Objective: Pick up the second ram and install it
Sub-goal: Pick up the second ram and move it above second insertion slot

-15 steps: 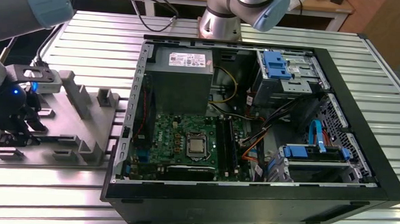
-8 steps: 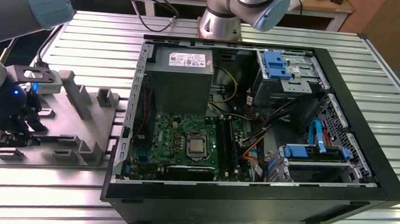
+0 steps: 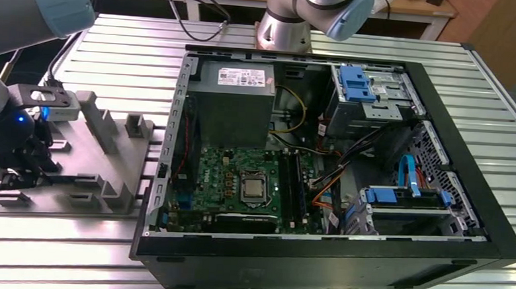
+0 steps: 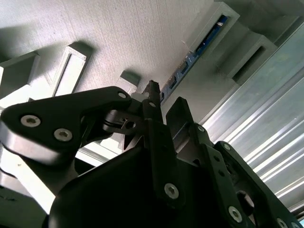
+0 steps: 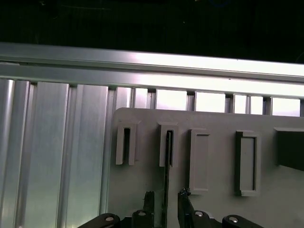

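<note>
- The gripper (image 5: 166,193) is straddling the second ram (image 5: 167,161), jaws slightly apart, gripping nothing
- It is standing edgewise near an edge of the grey tray (image 5: 137,185)
- Closing off-centre is risking tilting and jamming it

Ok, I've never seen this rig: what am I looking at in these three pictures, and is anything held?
This is one robot arm ending in a gripper. The exterior view, from a camera off the arm, shows a slatted metal table with an open computer case, its motherboard inside, and a grey tray of upright posts on that view's left. Both wrist views come from cameras riding on the arm, looking past the fingers. The second ram, a thin dark stick, stands on edge in a tray slot. The fingers sit either side of it with gaps showing: open, nothing held.
</note>
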Available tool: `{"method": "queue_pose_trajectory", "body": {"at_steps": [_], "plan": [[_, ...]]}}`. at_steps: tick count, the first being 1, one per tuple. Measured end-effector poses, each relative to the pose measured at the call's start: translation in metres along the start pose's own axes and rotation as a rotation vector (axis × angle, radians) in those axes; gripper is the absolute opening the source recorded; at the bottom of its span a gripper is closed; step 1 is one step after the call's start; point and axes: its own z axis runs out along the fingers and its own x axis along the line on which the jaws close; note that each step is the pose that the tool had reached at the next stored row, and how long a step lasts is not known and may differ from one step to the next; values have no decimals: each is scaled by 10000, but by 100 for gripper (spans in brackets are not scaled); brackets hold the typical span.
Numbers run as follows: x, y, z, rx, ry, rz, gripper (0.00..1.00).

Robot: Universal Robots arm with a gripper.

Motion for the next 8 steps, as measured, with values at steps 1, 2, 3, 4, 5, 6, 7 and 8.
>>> {"method": "queue_pose_trajectory", "body": {"at_steps": [1,2,3,4,5,6,7,8], "plan": [[0,0,0,0,0,0,31],[0,0,0,0,0,0,31],[0,0,0,0,0,0,31],[0,0,1,0,0,0,31],[0,0,0,0,0,0,31],[0,0,1,1,0,0,31],[0,0,0,1,0,0,31],[0,0,0,1,0,0,31]]}}
